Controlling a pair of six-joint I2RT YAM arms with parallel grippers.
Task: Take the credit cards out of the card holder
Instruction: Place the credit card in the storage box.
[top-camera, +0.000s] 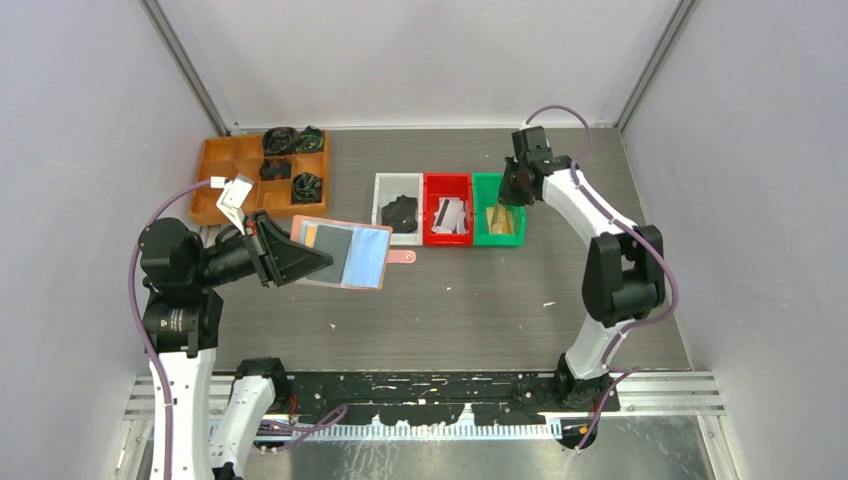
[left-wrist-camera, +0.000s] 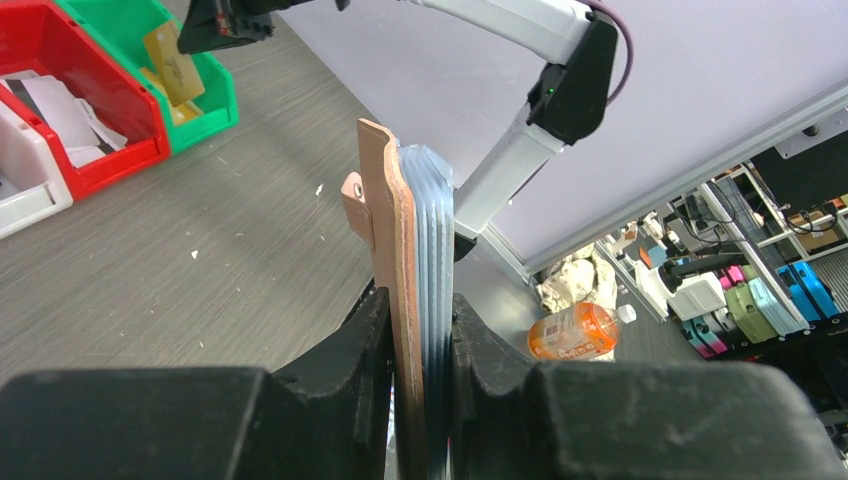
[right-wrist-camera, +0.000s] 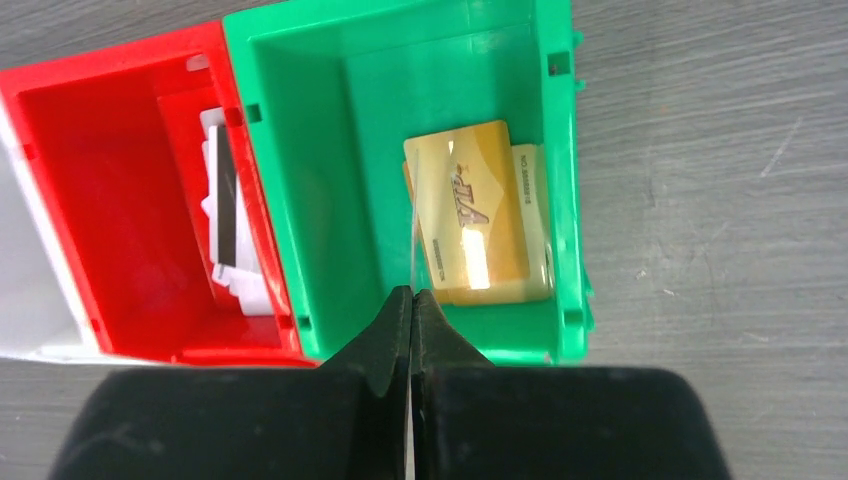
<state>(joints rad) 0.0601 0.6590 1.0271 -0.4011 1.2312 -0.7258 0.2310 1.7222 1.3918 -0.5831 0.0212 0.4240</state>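
The pink leather card holder (top-camera: 345, 255) is clamped by the left gripper (left-wrist-camera: 420, 315); a thin edge-on card (right-wrist-camera: 413, 245) is pinched by the right gripper (right-wrist-camera: 411, 293) above a gold "VIP" card (right-wrist-camera: 470, 215).

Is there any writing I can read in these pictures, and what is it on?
"VIP": on the shiny gold plastic card lying in the green plastic bin.
Small printed line beside it on that card: too small to read.
Orange bottle label: too blurred.

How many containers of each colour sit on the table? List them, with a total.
White bin: 1
Red bin: 1
Green bin: 1
Orange tray: 1
Total: 4
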